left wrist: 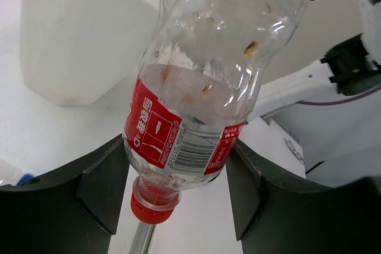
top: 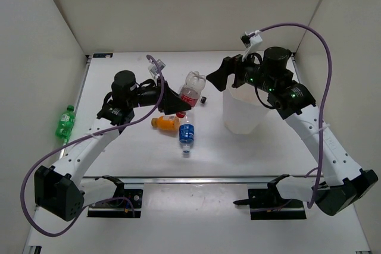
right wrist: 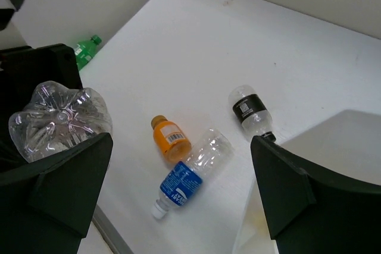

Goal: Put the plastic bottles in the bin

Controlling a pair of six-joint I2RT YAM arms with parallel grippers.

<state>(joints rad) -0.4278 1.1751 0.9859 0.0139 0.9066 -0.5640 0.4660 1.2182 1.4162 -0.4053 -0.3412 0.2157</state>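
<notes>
Clamped by the jaws of the left gripper (left wrist: 178, 182), cap down, the red bottle (left wrist: 202, 87) is held above the tabletop (top: 137, 153). Far to the left the green bottle (top: 65, 121) is seen beside the wall, and the orange bottle (top: 165, 122) and blue bottle (top: 186, 133) lie together just below the grip; further right the bin (top: 241, 114) stands upright, with the right gripper (right wrist: 178, 182) over its left rim, jaws wide apart and empty. For a clean handover, the red bottle should be gripped by the right gripper before the left jaws are parted.

free: surface (top: 214, 156) lower centre | blocked centre: red-label bottle (top: 193, 85) in left pincer (left wrist: 178, 191), orange bottle (top: 165, 122), blue-label bottle (top: 186, 132) | centre right: bin (top: 241, 114)
</notes>
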